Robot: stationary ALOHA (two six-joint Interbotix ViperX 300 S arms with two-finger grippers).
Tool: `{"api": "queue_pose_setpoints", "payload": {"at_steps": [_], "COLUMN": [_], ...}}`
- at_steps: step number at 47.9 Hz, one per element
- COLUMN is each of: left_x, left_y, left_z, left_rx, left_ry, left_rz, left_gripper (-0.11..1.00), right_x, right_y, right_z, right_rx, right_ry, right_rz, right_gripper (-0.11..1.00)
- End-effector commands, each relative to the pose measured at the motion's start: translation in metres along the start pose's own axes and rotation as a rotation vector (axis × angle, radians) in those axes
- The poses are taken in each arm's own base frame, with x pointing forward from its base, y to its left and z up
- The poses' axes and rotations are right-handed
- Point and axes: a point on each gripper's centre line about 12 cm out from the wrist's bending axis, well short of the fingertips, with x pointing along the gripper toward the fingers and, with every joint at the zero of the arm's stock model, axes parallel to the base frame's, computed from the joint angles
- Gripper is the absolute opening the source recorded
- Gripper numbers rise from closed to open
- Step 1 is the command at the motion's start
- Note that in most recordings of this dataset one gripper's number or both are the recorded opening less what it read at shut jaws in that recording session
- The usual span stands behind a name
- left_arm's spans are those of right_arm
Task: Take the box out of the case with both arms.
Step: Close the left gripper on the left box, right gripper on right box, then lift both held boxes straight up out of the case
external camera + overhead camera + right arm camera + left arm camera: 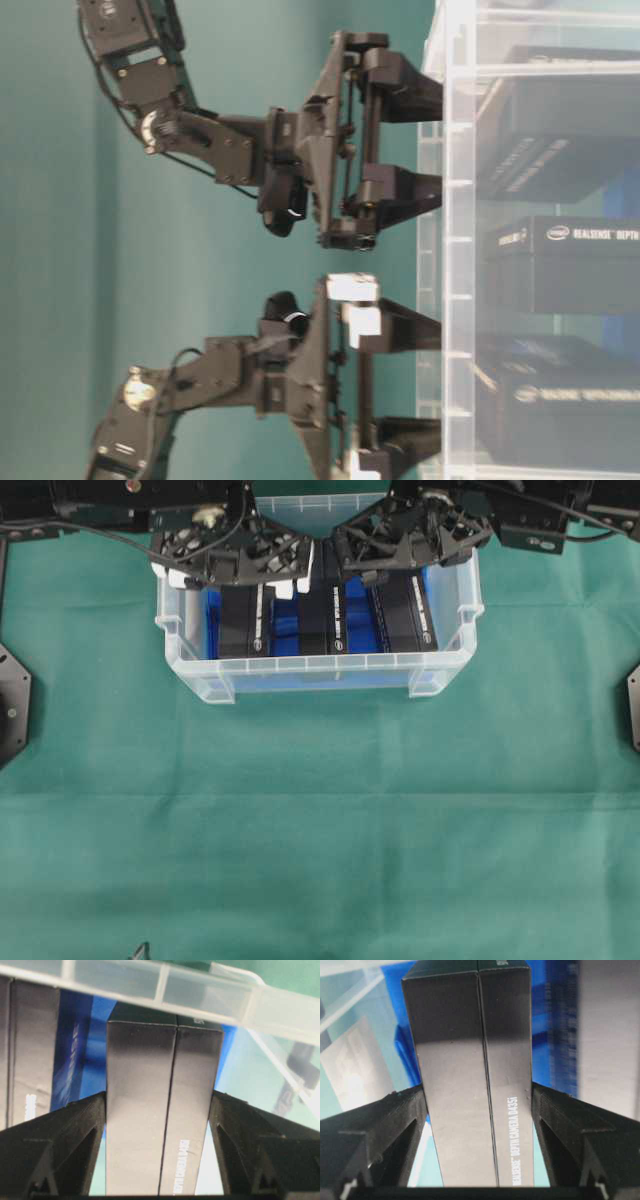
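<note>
Three black rectangular cardboard boxes are standing side by side inside the clear translucent plastic case [318, 664], which is sitting at twelve o'clock on the green-clothed bench [320, 820], its floor lined with a blue sheet [285, 630]. The left box [245, 620] is carrying white print reading "DEPTH CAMERA D435i" along one face in the left wrist view; the middle box [325, 620] is showing "REALSENSE DEPTH" beside an oval logo in the table-level view; the right box [405, 610] is bearing white lettering too blurred to read.

The left end effector [240, 565], with white fittings, is reaching down into the case at its eleven o'clock side, its fingers [400, 1110] pressing both flanks of the left box and clamping it. The right end effector [400, 545] is reaching in at one o'clock, its fingers [75, 1120] likewise gripping the right box on both sides, below the case's moulded rim [165, 985].
</note>
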Motion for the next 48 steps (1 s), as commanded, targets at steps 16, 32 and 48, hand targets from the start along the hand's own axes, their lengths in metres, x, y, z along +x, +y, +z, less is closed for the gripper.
{"api": "queue_pose_setpoints", "payload": {"at_steps": [16,32,48], "left_x": [-0.089,-0.155,-0.207], "left_y": [-0.007,0.012,0.016], "left_z": [0.012,0.003,0.003], "left_rx": [-0.018,-0.022,-0.027], "left_ry": [-0.065,-0.074,-0.084], "left_rz": [-0.135,-0.162,-0.196], "left_gripper": [0.63,0.63,0.63], "right_x": [-0.101,-0.156,-0.194], "right_y": [0.002,-0.004,-0.005], "right_z": [0.015,0.017,0.018], "right_rx": [0.027,0.036,0.042], "right_ry": [-0.078,-0.118,-0.157], "right_rz": [0.109,0.117,0.154], "right_gripper": [0.66,0.66,0.66]}}
